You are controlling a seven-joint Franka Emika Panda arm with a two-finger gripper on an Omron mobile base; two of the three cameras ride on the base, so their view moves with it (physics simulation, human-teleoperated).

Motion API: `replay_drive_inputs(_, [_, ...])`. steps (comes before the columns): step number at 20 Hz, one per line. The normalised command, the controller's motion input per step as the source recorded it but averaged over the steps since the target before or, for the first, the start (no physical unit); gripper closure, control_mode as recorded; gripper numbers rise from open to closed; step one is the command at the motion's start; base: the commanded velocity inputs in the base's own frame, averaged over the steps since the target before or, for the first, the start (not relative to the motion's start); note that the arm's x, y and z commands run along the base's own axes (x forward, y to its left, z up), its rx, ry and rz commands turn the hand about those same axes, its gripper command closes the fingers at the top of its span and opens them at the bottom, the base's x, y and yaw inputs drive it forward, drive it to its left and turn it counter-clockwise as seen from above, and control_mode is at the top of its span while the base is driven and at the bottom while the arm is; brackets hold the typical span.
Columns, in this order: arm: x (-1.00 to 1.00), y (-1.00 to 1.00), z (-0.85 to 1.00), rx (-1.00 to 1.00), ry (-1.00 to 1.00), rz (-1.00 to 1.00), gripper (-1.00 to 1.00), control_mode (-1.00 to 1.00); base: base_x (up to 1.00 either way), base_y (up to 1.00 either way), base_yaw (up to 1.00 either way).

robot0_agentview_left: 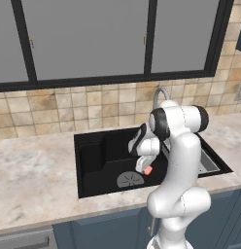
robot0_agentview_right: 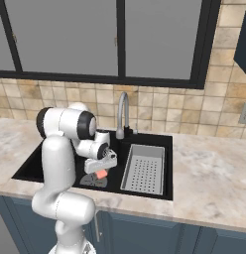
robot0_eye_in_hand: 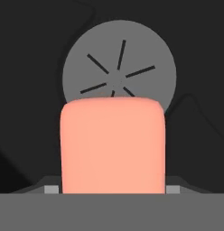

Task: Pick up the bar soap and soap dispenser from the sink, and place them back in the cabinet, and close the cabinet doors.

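Sink: I see the black sink (robot0_agentview_left: 93, 160) set in the bench (robot0_agentview_left: 35, 180), its round grey drain (robot0_agentview_left: 129, 179) on the basin floor toward the front edge.
Bar soap: the bar soap (robot0_eye_in_hand: 113, 146) sits between my fingers (robot0_agentview_left: 146, 168), held above the drain; from the right base camera it hangs just under the hand, over the basin's left half.
Fingers: clenched on the bar soap's two sides, as far as the hand camera shows; only small grey tips peek out at either side of the bar.
Tray: the grey perforated tray (robot0_agentview_right: 144, 168) lies in the right part of the basin, the faucet (robot0_agentview_right: 122, 115) at the back edge.
Step in hand: I judge this as lifting the soap clear of the sink.
How to do it well: I raise straight up, keep the squeeze steady because a smooth bar could slip, and stay off the faucet neck and the front rim before swinging toward the cabinet.
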Motion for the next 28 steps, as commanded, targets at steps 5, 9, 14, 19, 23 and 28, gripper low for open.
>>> replay_drive_inputs(5, [-0.20, 0.10, 0.24, -0.01, 0.00, 0.03, 1.00, -1.00, 0.00, 0.00, 0.00])
replay_drive_inputs(9, [-0.21, 0.08, 0.31, -0.01, 0.00, 0.08, 1.00, -1.00, 0.00, 0.00, 0.00])
replay_drive_inputs(14, [-0.15, 0.01, 0.29, -0.01, 0.00, 0.11, 1.00, -1.00, 0.00, 0.00, 0.00])
replay_drive_inputs(19, [-0.23, 0.01, 0.47, -0.02, 0.00, 0.09, 1.00, -1.00, 0.00, 0.00, 0.00])
replay_drive_inputs(23, [-0.36, 0.00, 0.53, -0.03, 0.00, 0.08, 1.00, -1.00, 0.00, 0.00, 0.00])
replay_drive_inputs(28, [-0.38, 0.00, 0.55, -0.02, 0.00, 0.06, 1.00, -1.00, 0.00, 0.00, 0.00])
